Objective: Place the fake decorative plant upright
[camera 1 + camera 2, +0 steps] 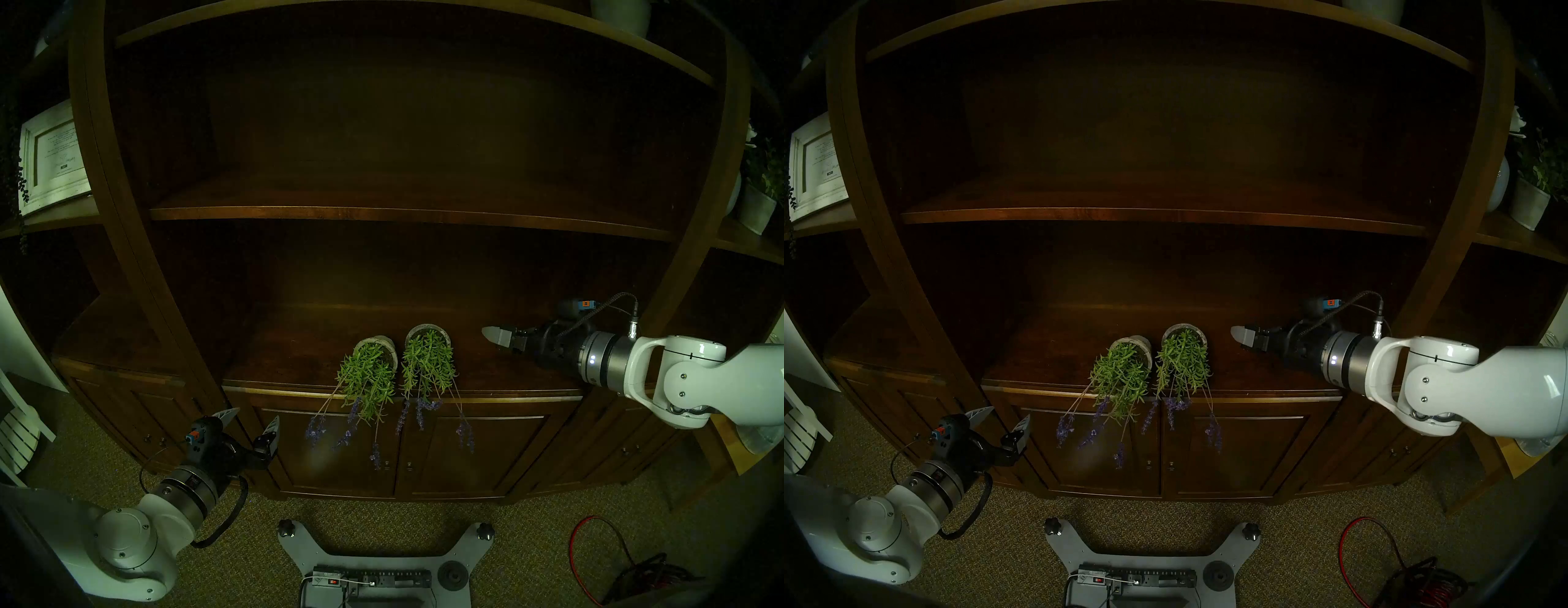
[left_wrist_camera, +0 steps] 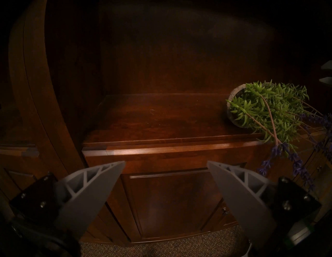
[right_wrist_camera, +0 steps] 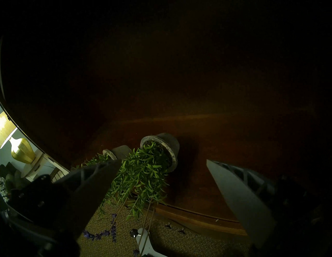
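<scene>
Two fake plants lie tipped over side by side on the dark wooden cabinet top. The left plant and the right plant each have a grey pot, green foliage and purple flower stems hanging over the front edge. My right gripper hovers open just right of the right pot, apart from it and empty. My left gripper is open and empty, low in front of the cabinet, left of the plants.
A shelf board runs above the counter, with uprights on both sides. Cabinet doors are below. A framed picture stands on the left shelf, and potted plants on the right. My base plate and a red cable lie on the carpet.
</scene>
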Controlling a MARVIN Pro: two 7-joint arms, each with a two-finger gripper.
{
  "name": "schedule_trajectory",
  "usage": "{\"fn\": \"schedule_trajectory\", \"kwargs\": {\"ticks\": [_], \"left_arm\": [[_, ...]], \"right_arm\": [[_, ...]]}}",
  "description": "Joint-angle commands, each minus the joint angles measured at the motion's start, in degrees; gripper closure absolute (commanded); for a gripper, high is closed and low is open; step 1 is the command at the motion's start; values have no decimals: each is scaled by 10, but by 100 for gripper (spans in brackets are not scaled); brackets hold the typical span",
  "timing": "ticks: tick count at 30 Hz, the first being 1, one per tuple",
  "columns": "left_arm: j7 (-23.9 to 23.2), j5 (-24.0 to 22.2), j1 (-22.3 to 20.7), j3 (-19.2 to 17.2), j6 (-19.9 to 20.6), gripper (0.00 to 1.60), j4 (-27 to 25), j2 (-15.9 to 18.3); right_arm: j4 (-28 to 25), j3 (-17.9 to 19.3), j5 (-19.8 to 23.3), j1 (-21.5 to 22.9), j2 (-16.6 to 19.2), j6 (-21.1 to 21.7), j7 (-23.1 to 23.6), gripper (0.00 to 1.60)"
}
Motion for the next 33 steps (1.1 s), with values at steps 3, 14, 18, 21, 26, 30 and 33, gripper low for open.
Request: {"fn": "schedule_trajectory", "kwargs": {"ticks": [3, 14, 18, 21, 26, 30, 33], "left_arm": [[0, 0, -4, -4, -2, 0, -4, 0], [0, 0, -5, -3, -2, 0, -3, 0], [0, 0, -5, -3, -2, 0, -3, 0], [0, 1, -5, -3, -2, 0, -3, 0], [0, 1, -5, -3, -2, 0, -3, 0], [0, 1, -5, -3, -2, 0, -3, 0], [0, 1, -5, -3, -2, 0, -3, 0]], "right_arm": [[1, 11, -1, 7, 0, -3, 1, 0], [-12, 57, -15, -26, 10, 10, -44, 0], [-26, 80, -25, -43, 10, 11, -71, 0], [-29, 93, -26, -52, 12, 15, -77, 0], [-35, 136, -25, -85, 9, 27, -90, 0], [-38, 170, -25, -115, -6, 32, -93, 0], [-38, 200, -17, -143, -25, 29, -96, 0]]}}
